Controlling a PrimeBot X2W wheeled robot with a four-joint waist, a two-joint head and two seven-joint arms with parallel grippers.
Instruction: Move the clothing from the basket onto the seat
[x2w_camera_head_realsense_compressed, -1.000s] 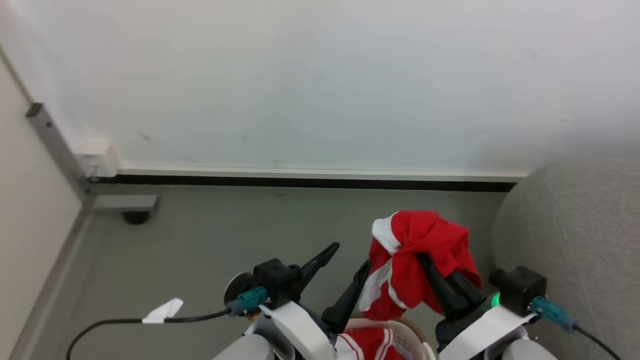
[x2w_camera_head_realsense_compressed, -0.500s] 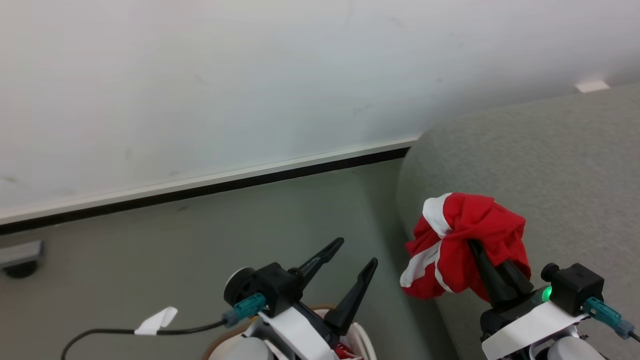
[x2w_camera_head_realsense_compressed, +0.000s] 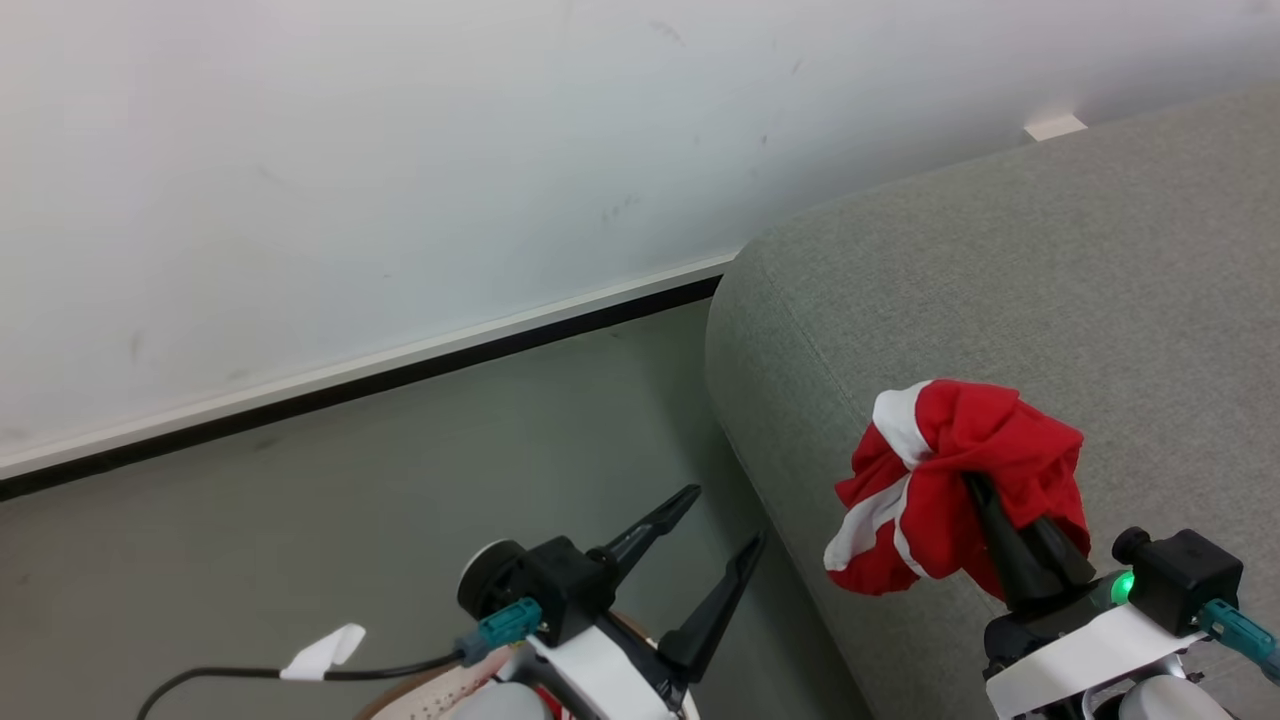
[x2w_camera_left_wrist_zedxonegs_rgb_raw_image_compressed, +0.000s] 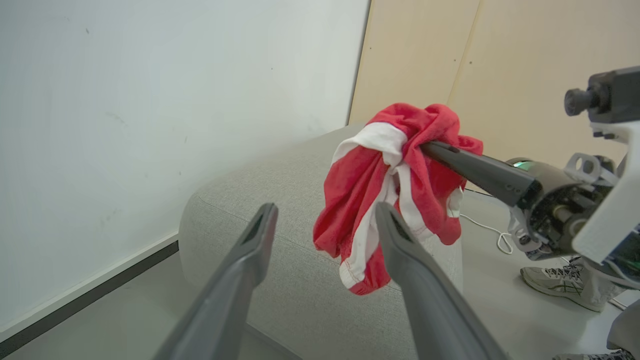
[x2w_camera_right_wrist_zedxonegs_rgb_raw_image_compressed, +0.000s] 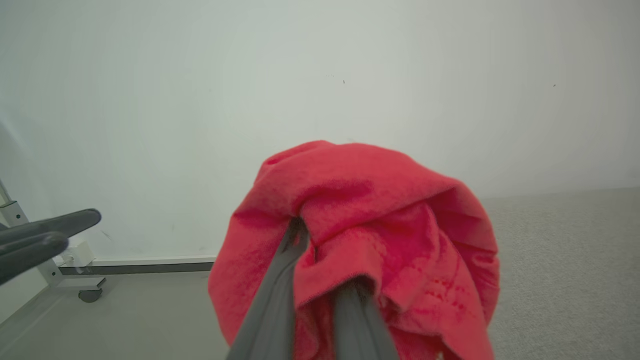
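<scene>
The right gripper (x2w_camera_head_realsense_compressed: 975, 492), clenched on the bunched red-and-white fabric garment (x2w_camera_head_realsense_compressed: 1010, 430) by the large grey woven sofa's (x2w_camera_head_realsense_compressed: 1000, 270) rounded edge at four o'clock, should carry it toward one o'clock, well inboard, before letting go, while the left gripper (x2w_camera_head_realsense_compressed: 722, 518) hangs released and empty at six o'clock.

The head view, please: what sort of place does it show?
Probably an indoor test room set up like a lounge: a grey sofa, a bare white wall, a plain grey floor.
</scene>
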